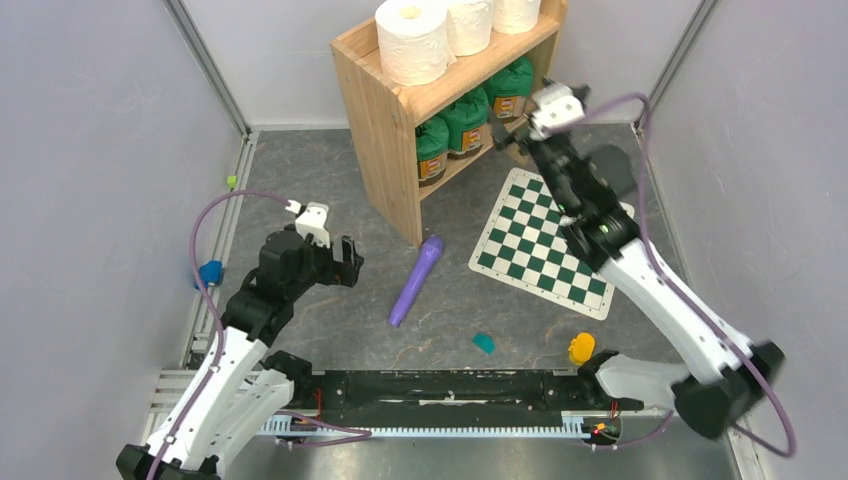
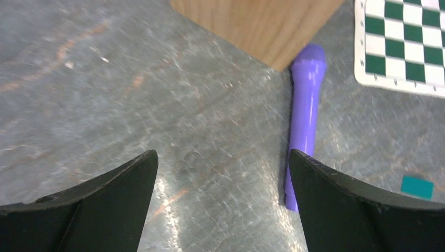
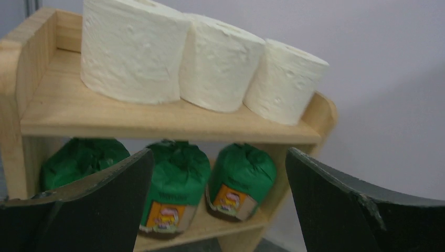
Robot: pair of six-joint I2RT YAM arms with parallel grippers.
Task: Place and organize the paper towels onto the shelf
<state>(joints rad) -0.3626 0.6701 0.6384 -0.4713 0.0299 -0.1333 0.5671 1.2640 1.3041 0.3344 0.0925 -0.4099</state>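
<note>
Three white paper towels stand upright in a row, touching, on the top tier of the wooden shelf (image 1: 385, 120): left roll (image 1: 412, 40), middle roll (image 1: 468, 22), right roll (image 1: 516, 12). In the right wrist view the rolls (image 3: 134, 52), (image 3: 220, 63), (image 3: 283, 81) sit on the top board (image 3: 105, 118). My right gripper (image 1: 512, 138) is open and empty in front of the shelf's right end, and also shows in its wrist view (image 3: 218, 205). My left gripper (image 1: 345, 265) is open and empty above the floor, left of the shelf, also in its wrist view (image 2: 223, 202).
Three green canisters (image 1: 465, 120) fill the lower tier, also in the right wrist view (image 3: 176, 181). A purple tube (image 1: 415, 280) lies on the floor by the shelf corner. A green-and-white checkered board (image 1: 545, 245), a teal block (image 1: 484, 343) and a yellow piece (image 1: 580, 348) lie right of it.
</note>
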